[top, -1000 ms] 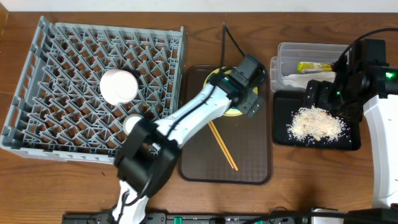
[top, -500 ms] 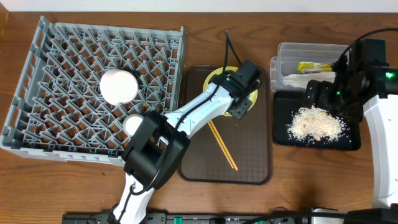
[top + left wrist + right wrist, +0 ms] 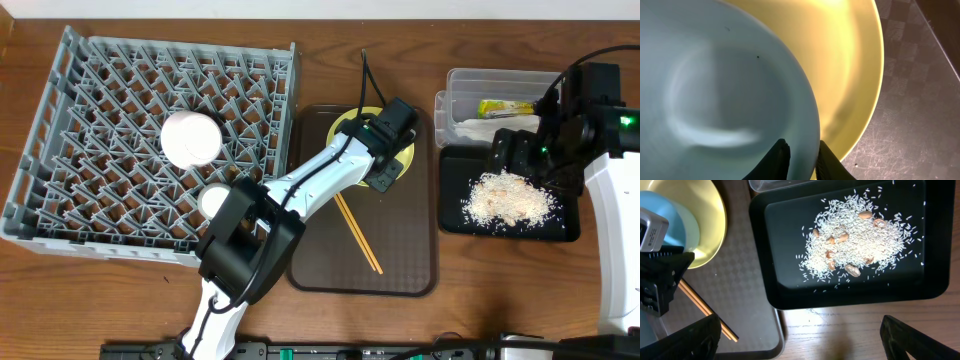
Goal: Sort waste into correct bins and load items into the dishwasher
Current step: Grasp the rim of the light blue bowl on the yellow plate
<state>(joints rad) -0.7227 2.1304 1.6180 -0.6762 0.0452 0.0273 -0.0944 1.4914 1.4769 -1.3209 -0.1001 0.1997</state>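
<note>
The light blue bowl point(image 3: 715, 90) sits on the round yellow plate point(image 3: 850, 65) at the back of the brown tray point(image 3: 400, 250). My left gripper point(image 3: 802, 144) is closing around the bowl's rim, one finger inside and one outside. From above, the left gripper point(image 3: 385, 165) hides most of the bowl. Two thin chopsticks point(image 3: 358, 232) lie on the tray just in front. My right gripper point(image 3: 802, 340) hangs open over the black tray point(image 3: 770, 280), which holds the rice scraps point(image 3: 855, 235).
The grey dish rack point(image 3: 100, 200) at the left holds a white bowl point(image 3: 192, 138) and a small white cup point(image 3: 213, 200). The clear tub point(image 3: 470, 85) behind the black tray holds the green-and-yellow wrapper point(image 3: 505, 107) and a white napkin point(image 3: 470, 128).
My left gripper shifted slightly down and left over the plate and began closing around the light blue bowl's rim. The right arm stayed still.
</note>
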